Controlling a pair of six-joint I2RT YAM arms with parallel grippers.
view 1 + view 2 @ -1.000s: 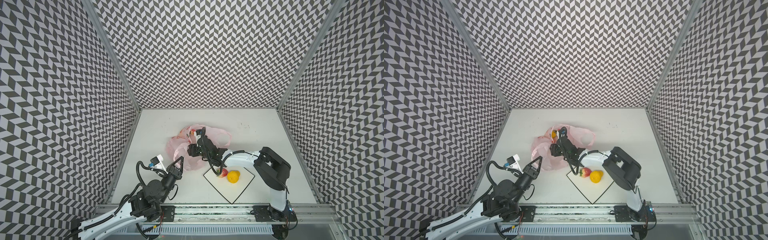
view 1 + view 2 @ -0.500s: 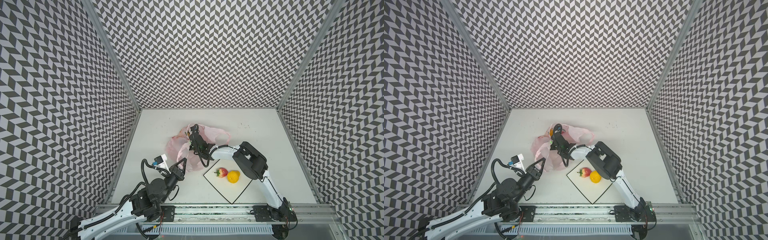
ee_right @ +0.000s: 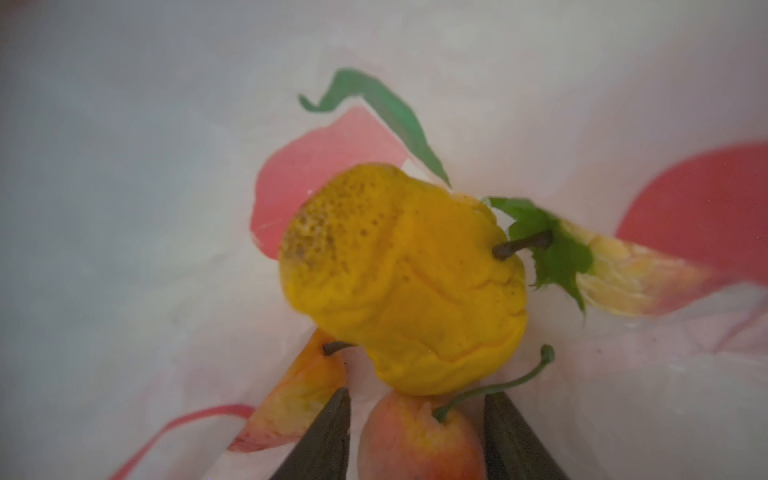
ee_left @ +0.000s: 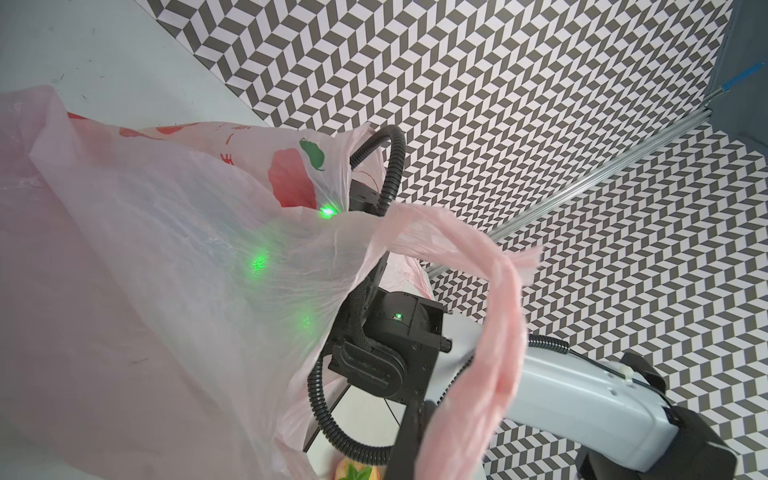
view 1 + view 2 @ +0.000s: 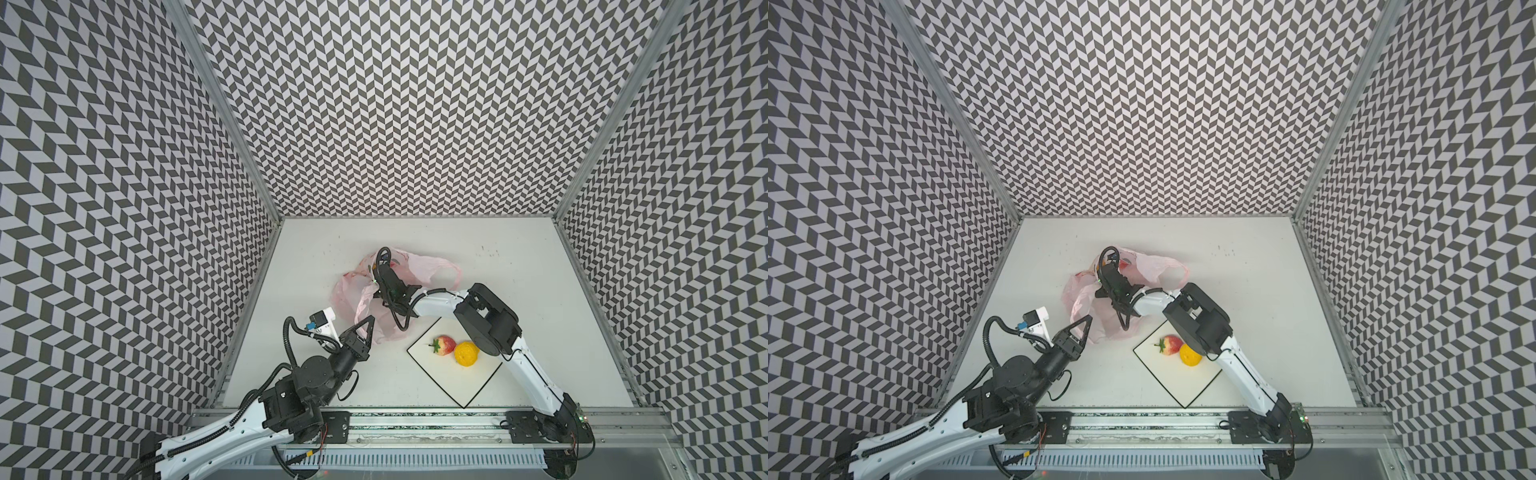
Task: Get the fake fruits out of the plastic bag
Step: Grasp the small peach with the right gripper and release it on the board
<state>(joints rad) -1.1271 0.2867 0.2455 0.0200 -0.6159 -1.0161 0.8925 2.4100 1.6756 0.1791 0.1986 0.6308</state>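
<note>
**Right end effector in the bag, two fruits on the plate**

Nearest the arm bases, a white plate [image 5: 457, 386] on the surface [image 5: 519, 257] carries a strawberry [image 5: 444, 345] touching a yellow-orange fruit [image 5: 466, 353]. Just beyond, the left end effector [image 5: 369, 330] is clenched on the near edge of the plastic bag [image 5: 419, 266]. Farther back, the right end effector [image 3: 417, 395] reaches inside the bag, its fingers [image 3: 328, 440] bracketing a red stemmed fruit [image 3: 415, 444]; whether they grip it I cannot tell. Past it lie a bumpy yellow fruit [image 3: 399, 282], a peach-coloured fruit [image 3: 299, 395] and a leafy strawberry [image 3: 623, 278].
</note>
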